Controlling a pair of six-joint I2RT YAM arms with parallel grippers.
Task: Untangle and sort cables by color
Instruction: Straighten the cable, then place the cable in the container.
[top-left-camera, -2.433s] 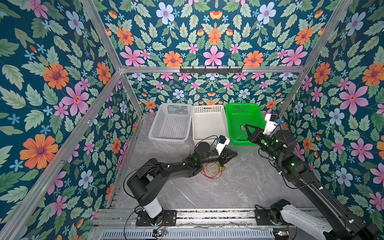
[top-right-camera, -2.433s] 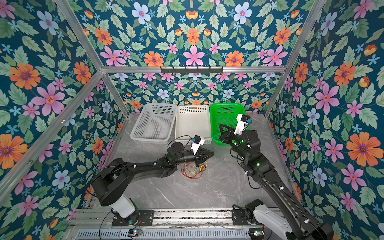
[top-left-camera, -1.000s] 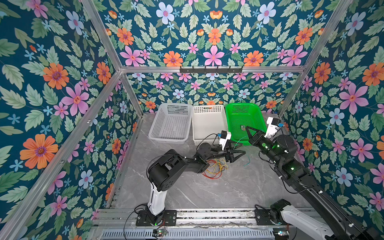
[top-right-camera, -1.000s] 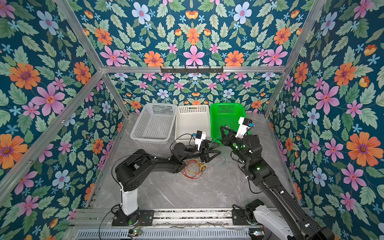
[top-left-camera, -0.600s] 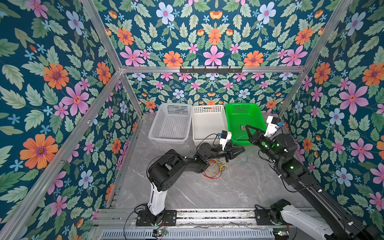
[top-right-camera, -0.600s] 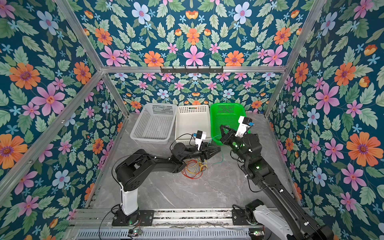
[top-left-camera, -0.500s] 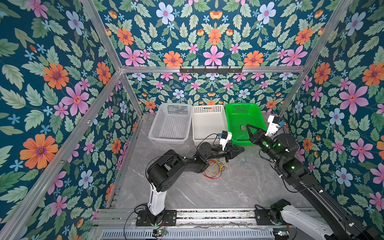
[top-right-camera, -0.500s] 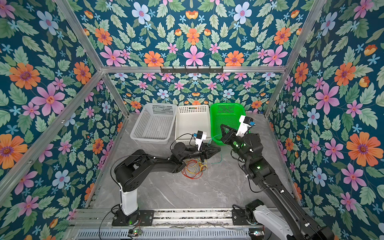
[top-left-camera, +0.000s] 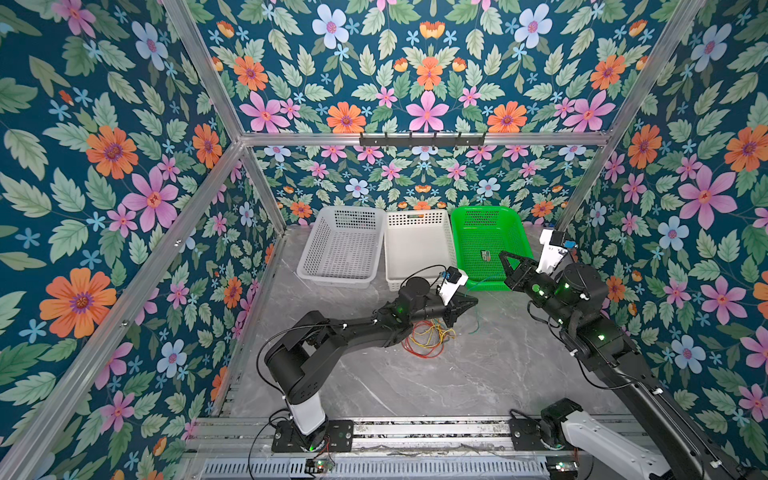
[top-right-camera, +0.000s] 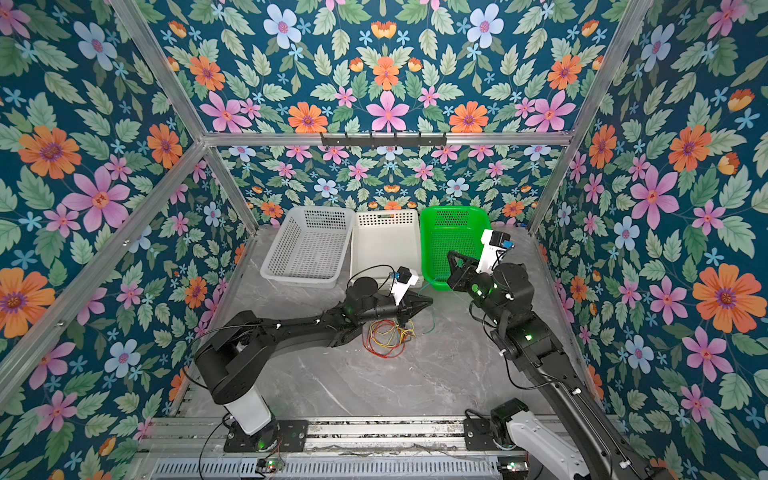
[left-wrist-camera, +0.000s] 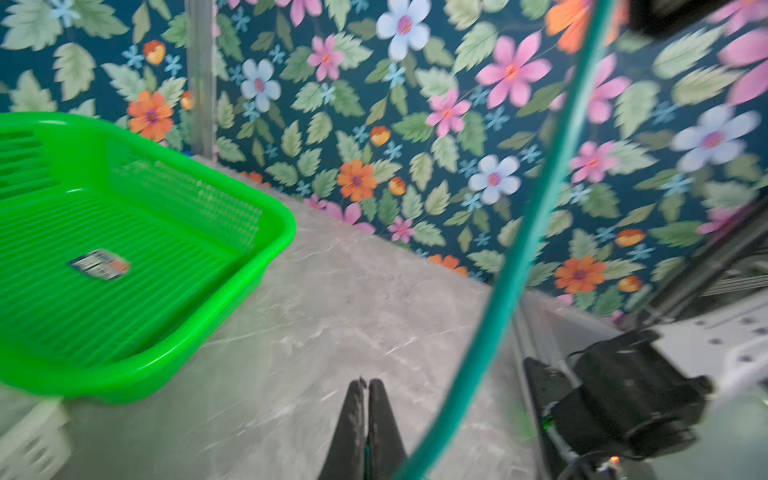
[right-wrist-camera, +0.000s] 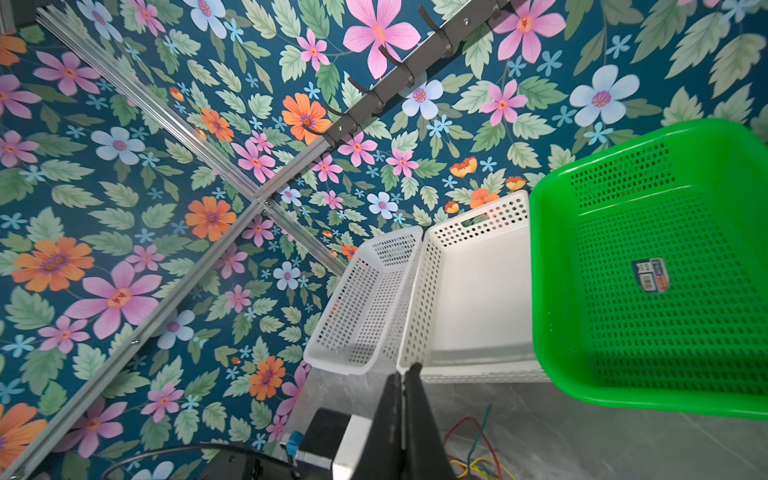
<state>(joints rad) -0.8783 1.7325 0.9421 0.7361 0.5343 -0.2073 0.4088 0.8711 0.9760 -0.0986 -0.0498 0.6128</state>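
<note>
While the left fingers (top-left-camera: 473, 300) are held well above the grey counter (top-left-camera: 415, 386), just in front of the white basket (top-left-camera: 415, 215), they are pressed together. In the left wrist view a strip of teal shows between them. That is the green cable (left-wrist-camera: 511, 282), so they are pinching it. From the closed left fingers (left-wrist-camera: 363, 388) it sweeps up in a long curve toward a dark, blurred part at the edge of the view. In both top views a short length of the same green cable (top-left-camera: 476, 320) (top-right-camera: 431, 322) hangs from the tips down to the counter.

Just beside it, under the left arm's wrist, the red and yellow cables (top-left-camera: 428, 338) (top-right-camera: 388, 336) lie in a loose tangle on the counter, well short of the baskets.

The right fingers (top-left-camera: 503, 254) (top-right-camera: 451, 252) point over the near right corner of the green basket (top-left-camera: 484, 209). In the right wrist view they (right-wrist-camera: 402, 380) are closed flat against each other. Whether the thin cable is caught in them I cannot tell.

Three baskets stand in a row touching one another along the back wall: a grey basket (top-left-camera: 336, 282), the white one in the middle and the green one. The green basket holds only a small sticker (right-wrist-camera: 650, 274) on its floor.
</note>
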